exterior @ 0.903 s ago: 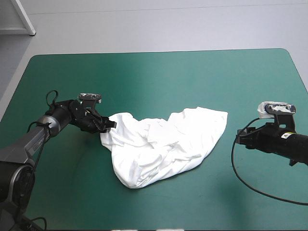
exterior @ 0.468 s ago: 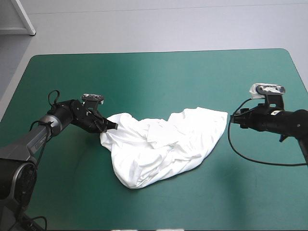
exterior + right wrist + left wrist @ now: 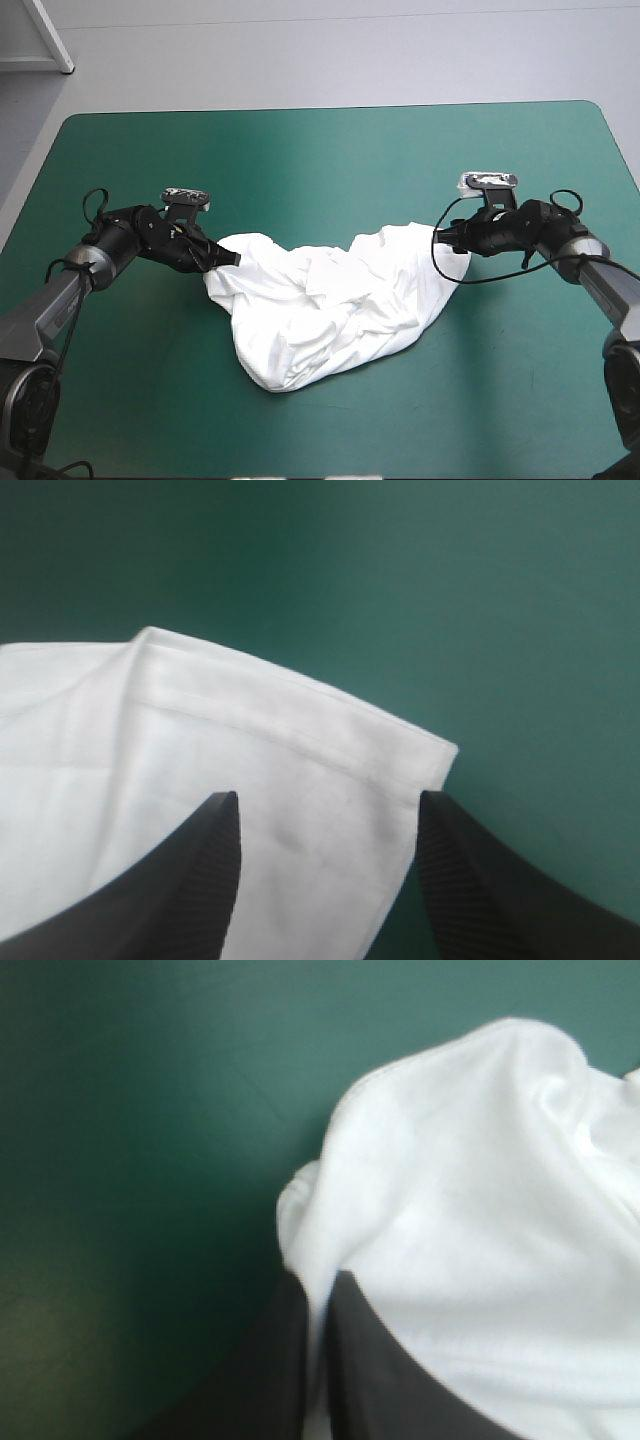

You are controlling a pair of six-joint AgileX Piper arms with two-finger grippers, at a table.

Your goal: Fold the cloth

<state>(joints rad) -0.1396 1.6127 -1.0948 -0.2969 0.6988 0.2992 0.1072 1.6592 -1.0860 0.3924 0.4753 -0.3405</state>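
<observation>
The white T-shirt (image 3: 335, 305) lies crumpled in the middle of the teal-green table. At its left end my left gripper (image 3: 228, 258) is shut on the T-shirt; in the left wrist view a fold of T-shirt (image 3: 470, 1220) is pinched between the black fingers (image 3: 380, 1380). At the T-shirt's right corner my right gripper (image 3: 447, 236) stands open. The right wrist view shows the hemmed corner of the T-shirt (image 3: 300, 770) lying between and ahead of the spread fingers (image 3: 190, 880).
Bare teal-green cover (image 3: 330, 160) stretches beyond the T-shirt toward the table's far edge and in front of it toward the near edge. A black cable loop hangs by the right gripper over the T-shirt's right corner.
The left gripper has shut on the T-shirt's left end. The right arm has swung in from the table's right side to the T-shirt's right corner, still open.
</observation>
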